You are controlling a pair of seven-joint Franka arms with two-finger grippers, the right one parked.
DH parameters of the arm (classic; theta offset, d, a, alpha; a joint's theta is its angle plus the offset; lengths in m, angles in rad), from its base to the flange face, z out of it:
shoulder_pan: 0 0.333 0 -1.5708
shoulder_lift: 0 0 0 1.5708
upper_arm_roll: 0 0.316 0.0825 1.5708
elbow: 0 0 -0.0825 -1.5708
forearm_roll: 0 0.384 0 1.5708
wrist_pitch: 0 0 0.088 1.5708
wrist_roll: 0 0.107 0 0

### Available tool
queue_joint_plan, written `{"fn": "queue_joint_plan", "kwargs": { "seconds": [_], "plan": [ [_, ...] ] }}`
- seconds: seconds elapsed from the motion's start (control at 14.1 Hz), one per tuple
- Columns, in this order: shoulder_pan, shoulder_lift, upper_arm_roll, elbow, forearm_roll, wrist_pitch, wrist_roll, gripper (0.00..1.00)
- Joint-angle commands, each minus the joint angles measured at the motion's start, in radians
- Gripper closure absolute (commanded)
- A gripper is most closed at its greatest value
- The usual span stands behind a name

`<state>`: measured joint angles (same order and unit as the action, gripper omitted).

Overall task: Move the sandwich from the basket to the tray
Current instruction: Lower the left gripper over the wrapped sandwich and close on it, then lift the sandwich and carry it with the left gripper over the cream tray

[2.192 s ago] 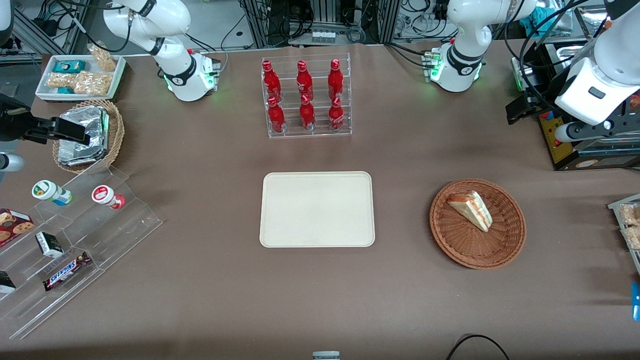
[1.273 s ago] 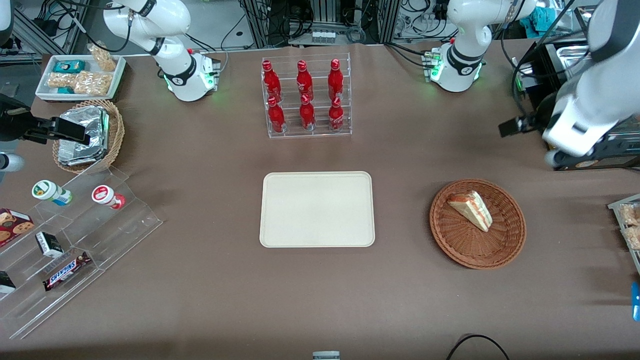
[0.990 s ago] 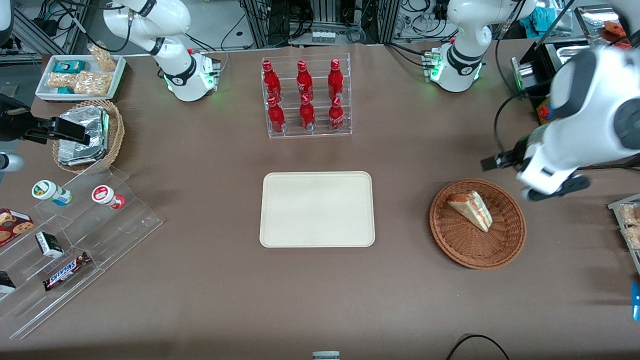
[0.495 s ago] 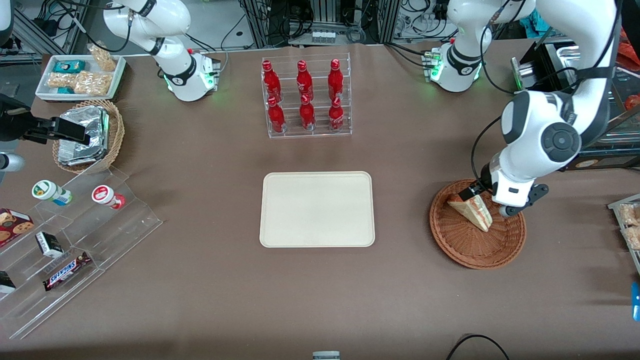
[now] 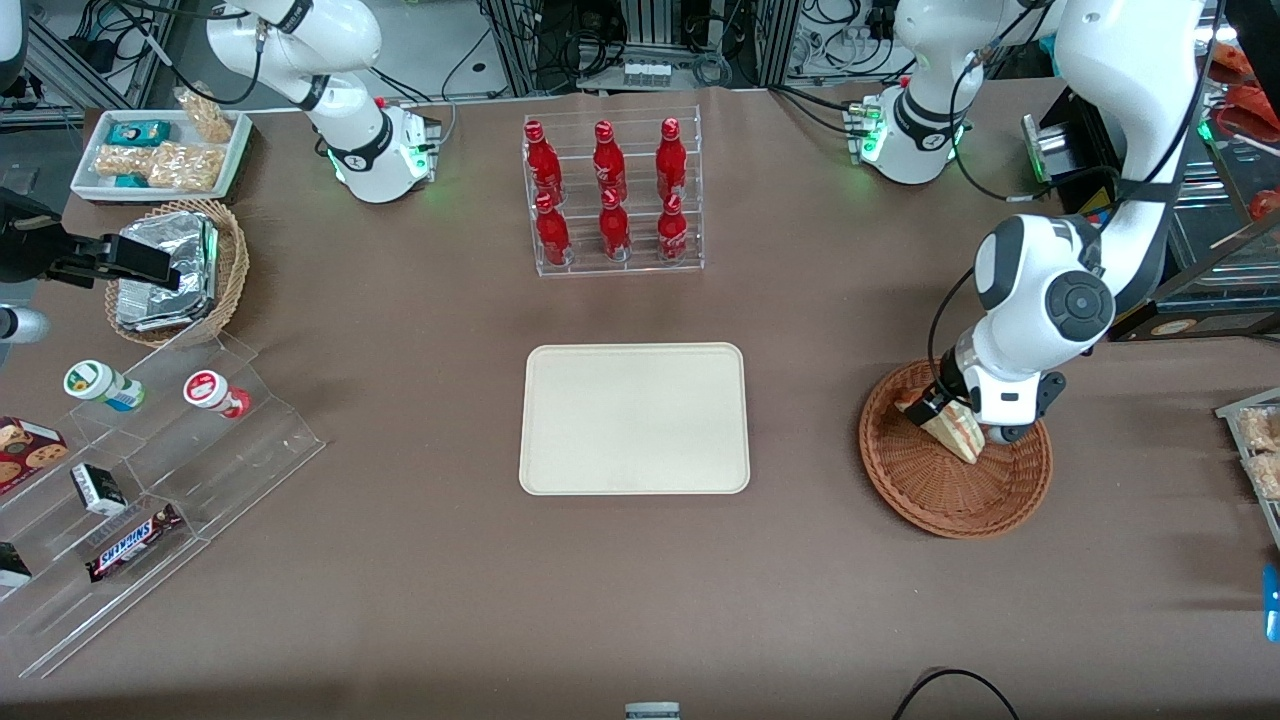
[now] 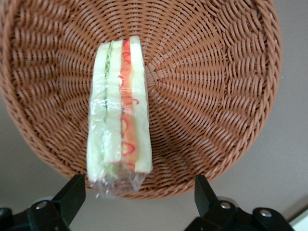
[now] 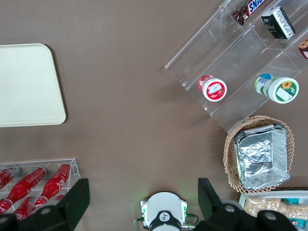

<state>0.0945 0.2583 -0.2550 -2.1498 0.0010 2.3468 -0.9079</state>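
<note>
— Where's your sandwich (image 6: 119,108)?
— In the basket (image 5: 930,495), on edge, not lifted.
— And your gripper (image 6: 139,195)?
— Right above it, fingers (image 6: 74,192) spread wide, holding nothing.
— What's left?
— Everything: grasp, lift, carry along the bench (image 5: 420,560) to the bare tray (image 5: 634,420).

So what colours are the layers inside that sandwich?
White bread with red-orange and pale green filling stripes on the sandwich, clearest in the left wrist view, above the open pincer.

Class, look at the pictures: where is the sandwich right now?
The sandwich lies in the basket, toward the working arm's end of the table, beside the tray. The gripper, open, hovers right above it.
</note>
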Motion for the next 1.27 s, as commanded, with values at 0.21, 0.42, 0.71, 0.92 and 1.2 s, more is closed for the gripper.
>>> {"fn": "queue_joint_plan", "kwargs": {
  "seconds": [0.21,0.42,0.71,0.92,1.2],
  "plan": [
    [0.005,0.051,0.026,0.013,0.019,0.037,-0.022,0.00],
    [0.005,0.065,0.046,0.017,0.019,0.039,0.001,0.04],
    [0.004,0.061,0.046,0.019,0.017,0.037,-0.017,0.84],
    [0.004,0.050,0.046,0.025,0.016,0.031,-0.014,0.88],
    [-0.051,-0.051,0.040,0.028,0.020,-0.059,-0.003,0.89]
  ]
}}
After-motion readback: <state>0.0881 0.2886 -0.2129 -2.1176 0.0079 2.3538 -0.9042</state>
